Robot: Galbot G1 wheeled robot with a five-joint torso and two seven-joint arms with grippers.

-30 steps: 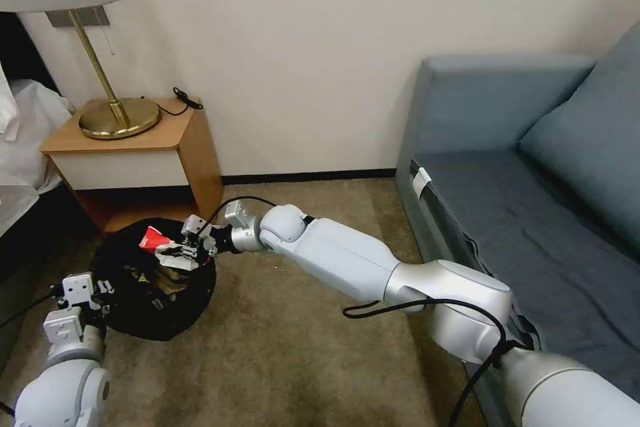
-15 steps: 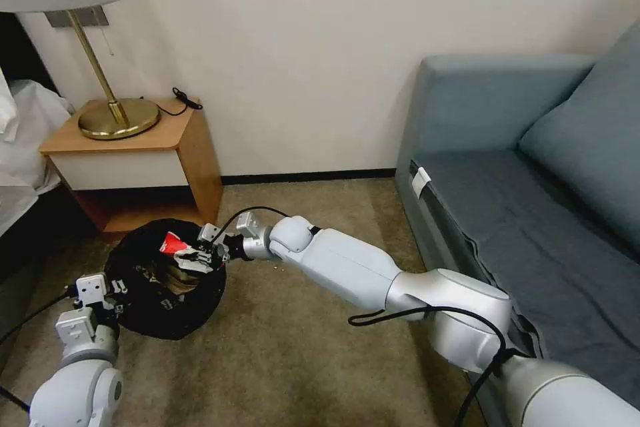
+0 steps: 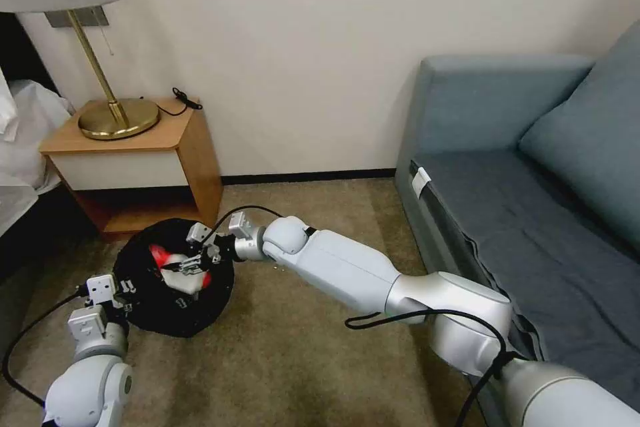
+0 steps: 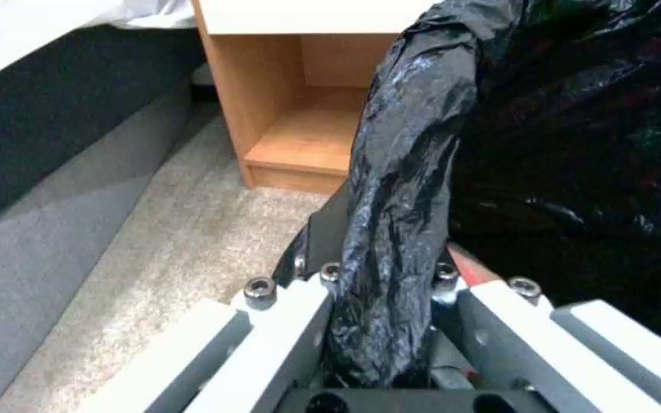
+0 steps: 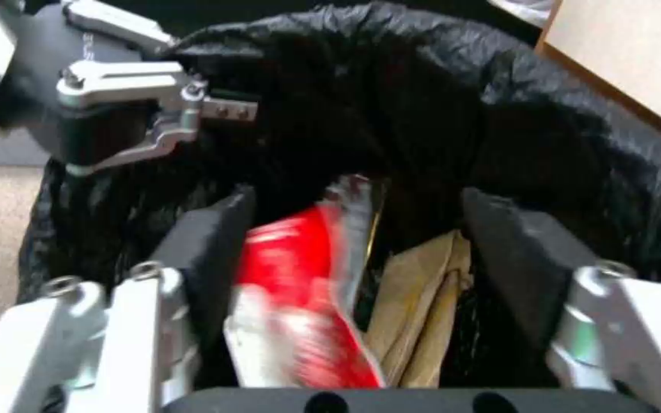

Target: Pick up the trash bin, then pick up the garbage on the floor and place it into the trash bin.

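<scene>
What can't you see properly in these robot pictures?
- Head view: the floor of the trash bin is hidden by its black liner and the right tool.
- Right wrist view: the red-and-white packet is blurred, so its print cannot be read; it lies between open fingers, and touch cannot be judged.
- Left wrist view: the left tool is cut off by the edge; the liner hides the bin's inside.

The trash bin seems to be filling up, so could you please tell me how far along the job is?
Done: the left gripper is shut on the rim of the trash bin, and a crumpled brown paper bag lies inside. In hand: the right gripper is open over the bin's mouth, with the red-and-white packet between its fingers, apparently just released. Left: no other litter is visible on the carpet.
</scene>
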